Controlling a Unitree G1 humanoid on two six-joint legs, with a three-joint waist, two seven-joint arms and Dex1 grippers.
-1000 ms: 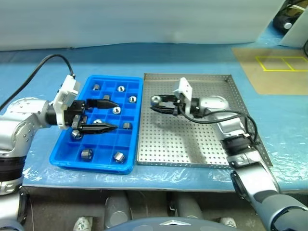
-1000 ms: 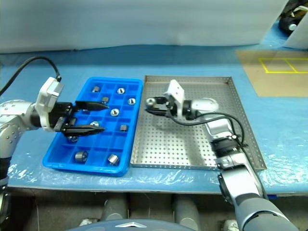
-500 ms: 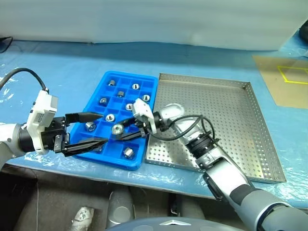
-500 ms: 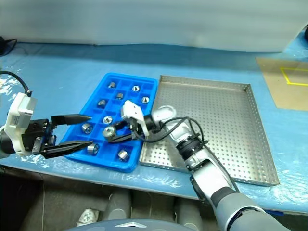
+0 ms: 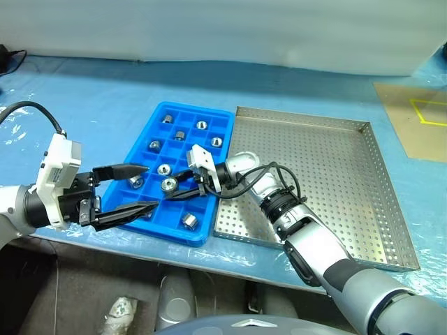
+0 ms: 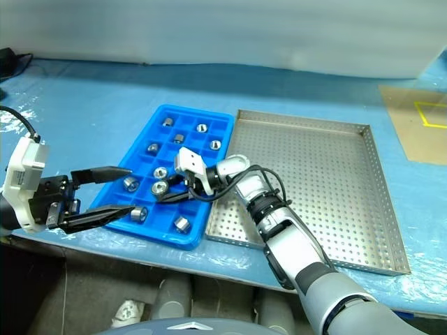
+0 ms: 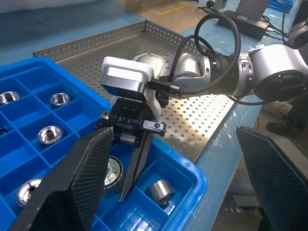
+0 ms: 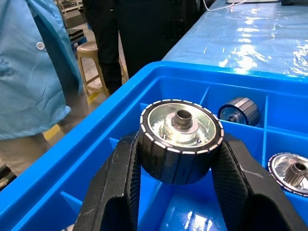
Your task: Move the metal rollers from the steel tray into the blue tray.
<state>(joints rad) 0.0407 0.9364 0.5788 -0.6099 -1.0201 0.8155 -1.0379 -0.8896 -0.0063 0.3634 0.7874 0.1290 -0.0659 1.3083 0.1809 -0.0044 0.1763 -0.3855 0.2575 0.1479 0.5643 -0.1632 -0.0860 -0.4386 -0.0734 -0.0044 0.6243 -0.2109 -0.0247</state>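
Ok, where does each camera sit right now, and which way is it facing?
Left eye, right eye views: on the head, looking forward and down at the blue tray and steel tray; both arms show, left gripper open.
Left wrist view: along its own fingers toward the right gripper over the blue tray.
Right wrist view: along its fingers, shut on a roller; a person stands beyond.
Shared: the held roller and the blue tray.

Blue plastic-covered table [image 5: 105, 105]; pale wall [image 5: 223, 28]; brown patch on the table, yellow lines [image 5: 419, 118].
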